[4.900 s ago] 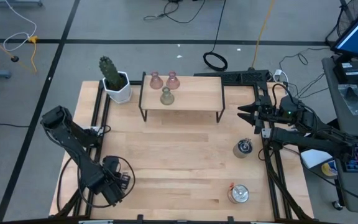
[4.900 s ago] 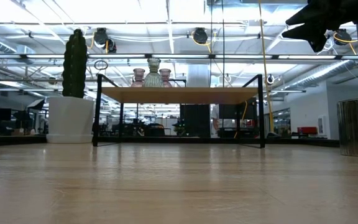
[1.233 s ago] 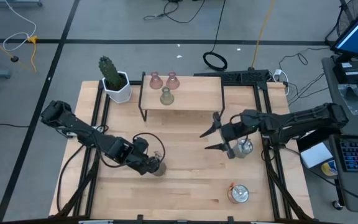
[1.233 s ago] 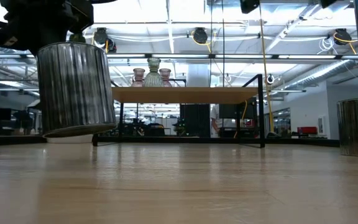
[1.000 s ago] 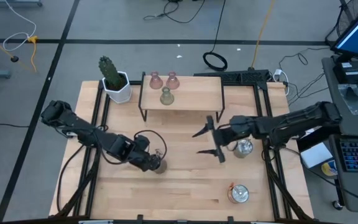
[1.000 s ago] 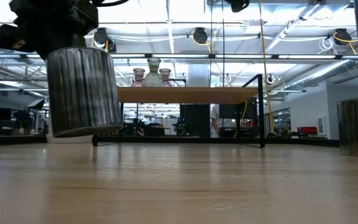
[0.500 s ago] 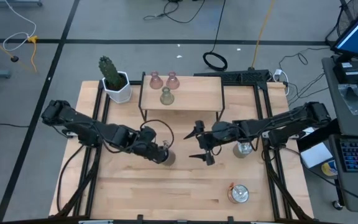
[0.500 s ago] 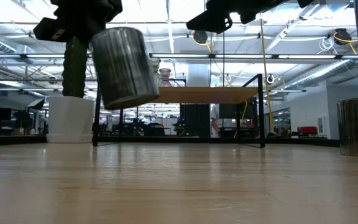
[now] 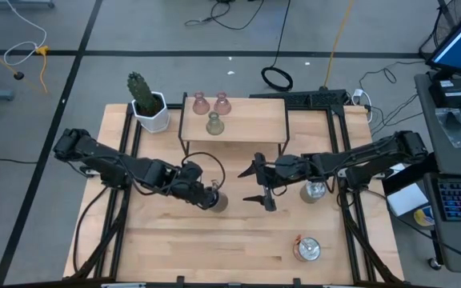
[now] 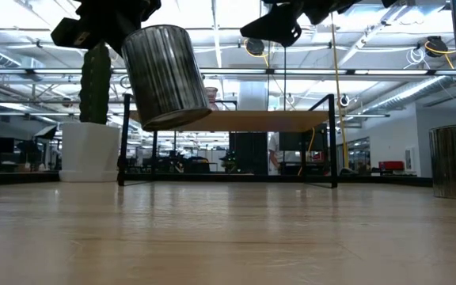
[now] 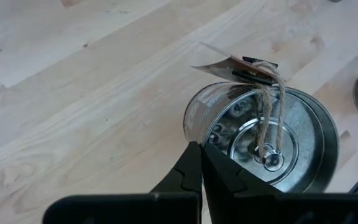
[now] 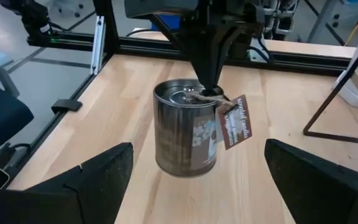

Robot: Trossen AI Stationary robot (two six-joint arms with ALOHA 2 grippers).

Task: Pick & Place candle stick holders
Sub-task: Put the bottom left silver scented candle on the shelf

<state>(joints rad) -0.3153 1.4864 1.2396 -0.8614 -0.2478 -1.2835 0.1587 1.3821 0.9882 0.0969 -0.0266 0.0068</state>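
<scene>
Wooden surface carries a black-framed wooden shelf at its far edge; all positions below are rel. to that shelf. Left arm reaches in from the left side, right arm from the right side; both meet over the surface just in front of the shelf. White-potted cactus stands just beside the shelf's left end. Left gripper, in front of the shelf's left half, has its jaws pinched shut on the rim of silver holder no. 1, which is lifted clear of the surface and tilted per low view; a string with a paper tag hangs from its rim. Right gripper, in front of the shelf's centre and near that holder w/o touching it, has jaws spread wide, nothing between them. Silver holder no. 2 stands on the surface in front of the shelf's right end, beside the right arm. Silver holder no. 3 stands well apart from the shelf, near the surface's front edge, right side. On the shelf top, left portion: two pink glass holders side by side at the back, olive-green glass holder just in front of them.
</scene>
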